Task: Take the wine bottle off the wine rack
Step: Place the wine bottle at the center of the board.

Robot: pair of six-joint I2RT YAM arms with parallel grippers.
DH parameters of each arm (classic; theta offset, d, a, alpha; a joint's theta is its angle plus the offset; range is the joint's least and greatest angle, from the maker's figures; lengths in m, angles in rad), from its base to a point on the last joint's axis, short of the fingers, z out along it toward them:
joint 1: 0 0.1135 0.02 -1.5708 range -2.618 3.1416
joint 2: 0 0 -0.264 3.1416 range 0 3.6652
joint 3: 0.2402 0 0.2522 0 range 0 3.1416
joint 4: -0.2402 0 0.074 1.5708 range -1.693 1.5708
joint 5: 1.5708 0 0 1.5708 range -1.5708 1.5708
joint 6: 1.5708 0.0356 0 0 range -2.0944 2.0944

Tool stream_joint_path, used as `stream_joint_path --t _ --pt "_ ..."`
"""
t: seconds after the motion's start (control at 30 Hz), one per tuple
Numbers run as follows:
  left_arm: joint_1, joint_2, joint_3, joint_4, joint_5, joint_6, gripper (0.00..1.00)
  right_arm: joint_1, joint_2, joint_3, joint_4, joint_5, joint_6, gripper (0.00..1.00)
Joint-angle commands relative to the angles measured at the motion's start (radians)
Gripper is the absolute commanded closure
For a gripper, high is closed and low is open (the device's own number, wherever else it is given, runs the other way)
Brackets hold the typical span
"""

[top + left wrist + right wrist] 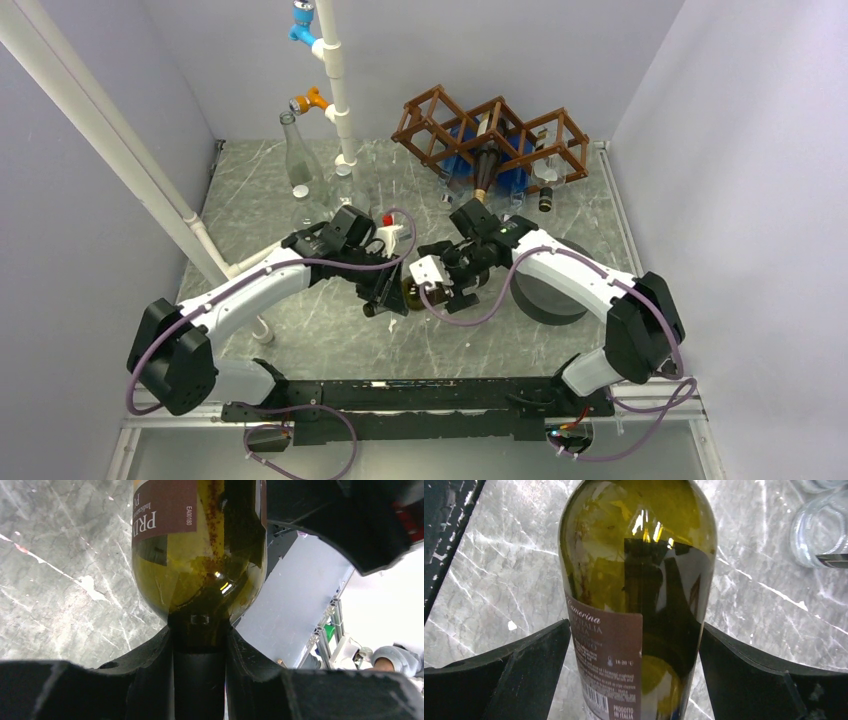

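Status: bottle (200, 555) off rack (495, 135), mid-frame in top view over bench (300, 330); rack sits upper centre-right; left end effector (200, 645) clamped on neck, narrowest part, surest hold; right end effector (636, 630) spread wide, flanking body, likely steadying handover; cannot tell whether it presses.

Wine bottle (200, 555): olive-green glass with a maroon label; was off the rack near the middle of the table (320, 340), neck clamped in the left gripper (200, 630).
Wine rack (490, 135): brown wooden lattice of diamond cells; stood at the back of the table, right of centre, well apart.
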Motion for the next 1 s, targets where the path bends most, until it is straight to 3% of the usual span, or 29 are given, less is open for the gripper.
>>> stream_joint_path --t 0.0,0.23,0.47,0.7,0.87,0.97 --pt "-0.005 0.011 0.046 0.123 0.129 0.009 1.0 0.03 0.006 -0.038 0.079 0.062 0.0 0.01" --pt "-0.003 0.035 0.051 0.131 0.152 0.009 1.0 0.046 0.007 -0.087 0.13 0.09 0.017 0.08" --pt "-0.003 0.049 0.052 0.14 0.173 0.01 1.0 0.046 0.011 -0.102 0.142 0.052 0.019 0.33" --pt "-0.001 0.073 0.061 0.127 0.206 0.022 0.72 0.039 0.014 -0.096 0.128 0.003 0.041 0.82" --pt "0.005 0.066 0.045 0.148 0.22 0.022 0.44 0.01 0.005 -0.097 0.11 -0.05 0.042 0.97" --pt "0.008 0.05 0.027 0.178 0.217 0.015 0.33 -0.007 -0.001 -0.097 0.107 -0.069 0.041 0.99"
